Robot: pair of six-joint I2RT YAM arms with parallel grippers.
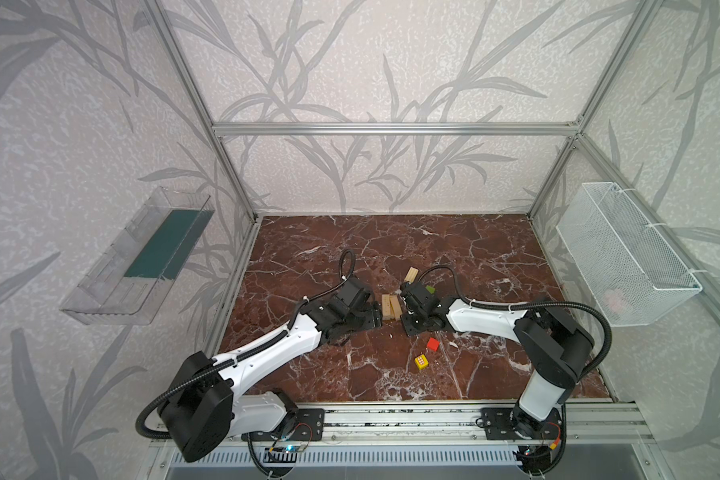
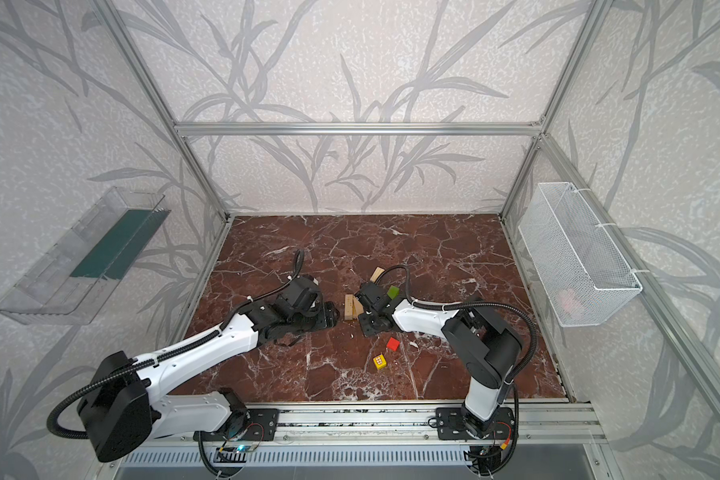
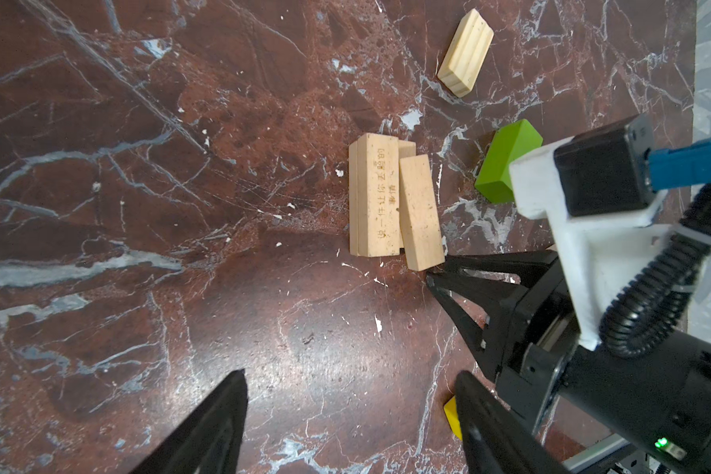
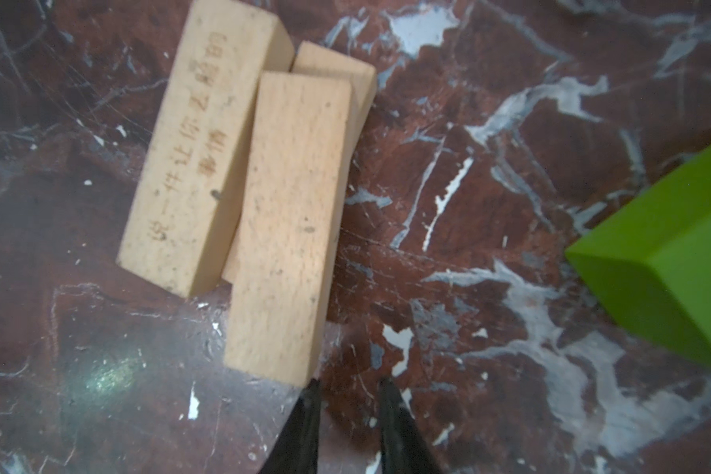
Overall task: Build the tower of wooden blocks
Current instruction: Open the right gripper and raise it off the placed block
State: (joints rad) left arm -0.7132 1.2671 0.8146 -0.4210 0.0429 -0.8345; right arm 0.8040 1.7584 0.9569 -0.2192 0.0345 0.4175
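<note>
The wood block tower is only a low heap of tan bars on the marble floor. An inscribed bar lies beside a plain bar that rests askew on another. A grooved tan bar, a lime-green bar, a red cube and a yellow patterned cube lie loose. My left gripper stands wide open and empty just left of the heap. My right gripper is narrowly open and empty, one fingertip at the plain bar's corner.
A clear plastic tray hangs on the left wall and a white mesh basket on the right wall. Aluminium frame posts fence the floor, and the arms' mounting rail runs along the front edge.
</note>
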